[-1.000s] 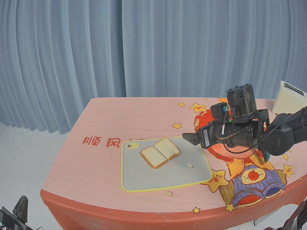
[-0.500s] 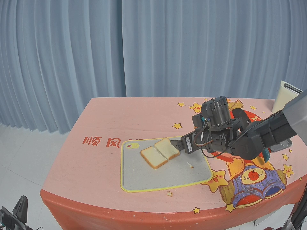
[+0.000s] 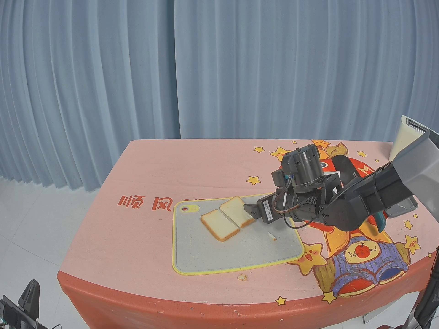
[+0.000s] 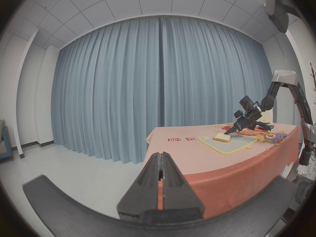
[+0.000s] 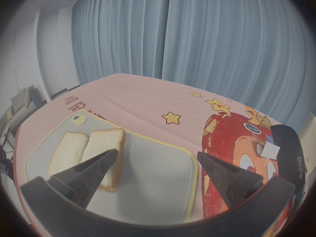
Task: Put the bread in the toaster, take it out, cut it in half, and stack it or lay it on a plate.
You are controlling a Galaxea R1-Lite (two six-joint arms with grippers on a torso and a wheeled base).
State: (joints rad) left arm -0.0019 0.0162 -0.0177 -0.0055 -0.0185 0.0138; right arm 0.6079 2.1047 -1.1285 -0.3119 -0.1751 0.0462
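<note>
Hovering low at centre-right of the head frame, the right gripper [image 5: 155, 155] is holding its jaws spread wide, one tip just beside the right bread half [image 3: 238, 211], probably lining up to pinch it. It is lying against the left half [image 3: 219, 225] on the board [image 3: 238, 252], already cut. The left gripper [image 4: 160, 176] is sitting clenched and empty at lower left, off the table [image 3: 151, 170], probably keeping clear.

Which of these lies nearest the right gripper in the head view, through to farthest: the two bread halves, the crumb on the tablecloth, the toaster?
From the right gripper:
1. Right bread half, directly at it on the cutting board.
2. Left bread half, next along to the left.
3. Crumb, on the tablecloth near the front edge.
4. Toaster, at the far right corner.
</note>
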